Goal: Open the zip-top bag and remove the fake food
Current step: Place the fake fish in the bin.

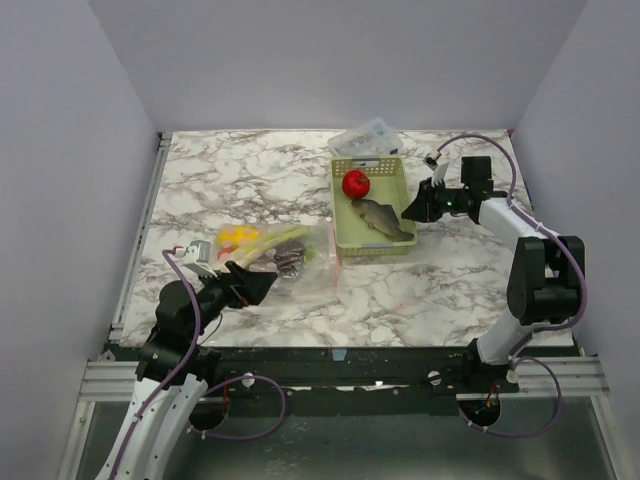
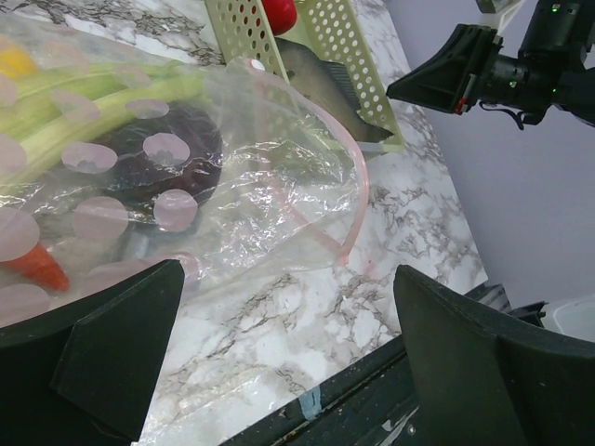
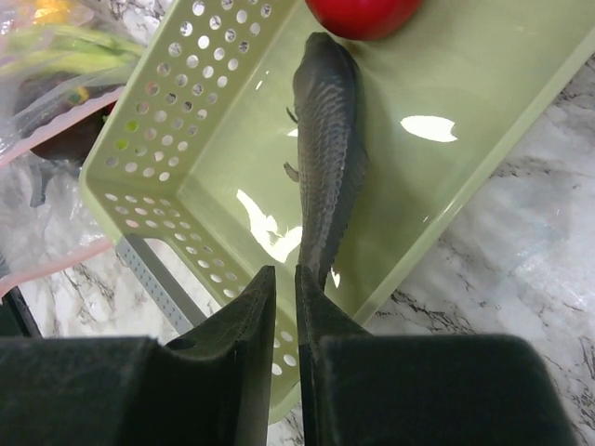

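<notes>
At near left of table (image 1: 240, 170): zip-top bag (image 1: 285, 258), mouth facing basket (image 1: 375, 250), leek (image 2: 93, 102), beet (image 2: 177, 163), carrot (image 2: 37, 265) inside. My left gripper (image 2: 288, 372) stood wide, empty, just near of bag. My right gripper (image 3: 285, 279) hung over basket, fingers (image 3: 232, 353) slit-narrow, empty. Judged: pin bag, reach through mouth.

Purple cables (image 1: 478, 137) are looping along white arms (image 1: 543, 280) with black joints, while the left gripper (image 2: 293, 358) and right gripper (image 3: 285, 279) are showing black wedge-shaped fingers (image 3: 223, 372).
</notes>
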`<action>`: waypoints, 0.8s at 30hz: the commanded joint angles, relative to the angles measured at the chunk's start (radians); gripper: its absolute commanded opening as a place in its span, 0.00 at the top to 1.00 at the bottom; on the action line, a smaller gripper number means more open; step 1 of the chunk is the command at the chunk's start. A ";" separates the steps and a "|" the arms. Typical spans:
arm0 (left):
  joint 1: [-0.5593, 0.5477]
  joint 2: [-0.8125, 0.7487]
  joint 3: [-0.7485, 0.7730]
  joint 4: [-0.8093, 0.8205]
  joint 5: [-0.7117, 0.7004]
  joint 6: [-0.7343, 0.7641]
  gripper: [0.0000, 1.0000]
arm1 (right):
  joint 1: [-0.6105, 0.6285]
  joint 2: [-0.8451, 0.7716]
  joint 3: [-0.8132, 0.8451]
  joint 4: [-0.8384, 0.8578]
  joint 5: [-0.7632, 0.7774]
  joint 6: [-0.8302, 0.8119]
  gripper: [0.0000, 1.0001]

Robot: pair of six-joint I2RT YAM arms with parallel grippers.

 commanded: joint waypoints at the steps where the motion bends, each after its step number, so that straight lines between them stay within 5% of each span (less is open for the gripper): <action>1: 0.005 0.021 -0.011 0.052 0.043 -0.025 0.02 | 0.008 0.042 -0.010 -0.019 -0.028 -0.016 0.82; 16: 0.005 0.088 -0.002 0.093 0.098 -0.068 0.02 | 0.010 -0.106 -0.085 0.007 -0.132 -0.053 0.57; 24: -0.014 0.139 0.042 0.073 0.109 -0.068 0.02 | 0.011 -0.234 -0.225 0.154 -0.290 -0.036 0.44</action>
